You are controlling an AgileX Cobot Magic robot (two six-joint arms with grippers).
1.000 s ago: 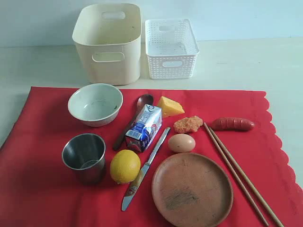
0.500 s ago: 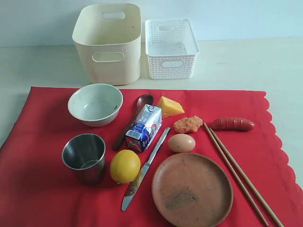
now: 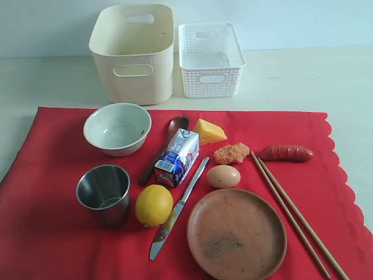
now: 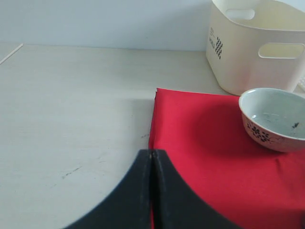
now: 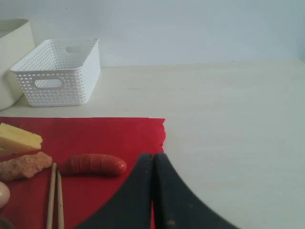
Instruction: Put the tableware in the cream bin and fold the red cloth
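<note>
With both pincers pressed together and empty, the left gripper [image 4: 151,155] is hovering at the red cloth [image 4: 200,143]'s left edge, nearer than the right gripper [image 5: 153,156] to the far-left pale green-white bowl [image 4: 274,119].

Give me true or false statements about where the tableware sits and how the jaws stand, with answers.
The pale green-white bowl sits on the red cloth, outside the tall cream plastic bin. True.
The brown wooden spoon stands in the steel cup. False: the spoon lies on the cloth beside the blue-white milk carton; the cup holds no spoon.
The pair of wooden chopsticks lies beside the round brown plate. True.
The metal table knife rests on the plate. False: the knife lies on the cloth, between the yellow lemon and the plate.
Both jaws are open. False: the left gripper and right gripper have jaws shut, holding nothing.
</note>
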